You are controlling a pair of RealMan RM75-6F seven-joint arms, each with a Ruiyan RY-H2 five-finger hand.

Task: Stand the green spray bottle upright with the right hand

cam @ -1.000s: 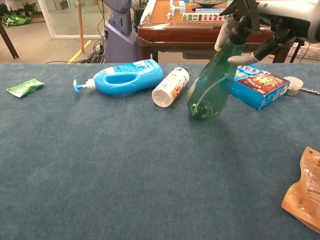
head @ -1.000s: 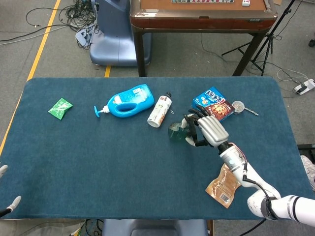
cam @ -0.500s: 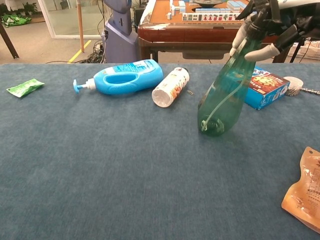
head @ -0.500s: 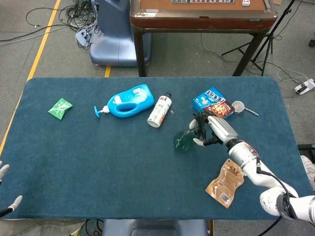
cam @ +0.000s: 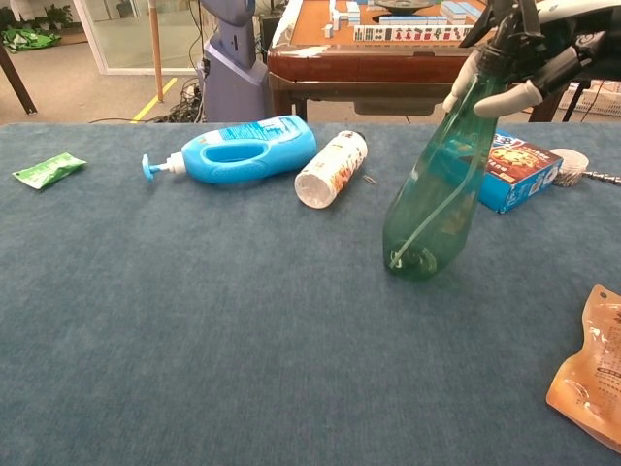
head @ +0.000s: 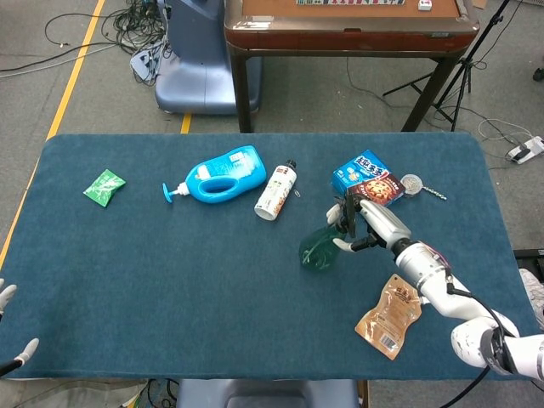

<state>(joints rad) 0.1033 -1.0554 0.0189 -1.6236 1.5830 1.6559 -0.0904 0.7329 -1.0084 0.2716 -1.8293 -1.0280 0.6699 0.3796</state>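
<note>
Nearest the front edge of the blue felt tabletop [cam: 194, 369], toward its right corner, I see a brown foil snack pouch [head: 388, 315] lying flat. At the front left corner, only the pale fingertips of my left hand [head: 10, 319] show past the edge; they are set wide apart. Further in, right of centre, the translucent green spray bottle [cam: 434, 199] rests its base on the felt and leans toward the right, not upright. My right hand [head: 371, 223] grips its black trigger head, fingers [cam: 506, 95] curled around the neck. Beyond it, toward the back edge, lie a white cylindrical bottle with a black cap [head: 275, 190] on its side, a blue pump jug with a handle [head: 220, 174] also on its side, and a blue cookie box [head: 368, 178] with a small silver round item [head: 411, 182] just beside it. Near the left edge sits a small green sachet [head: 104, 187].
</note>
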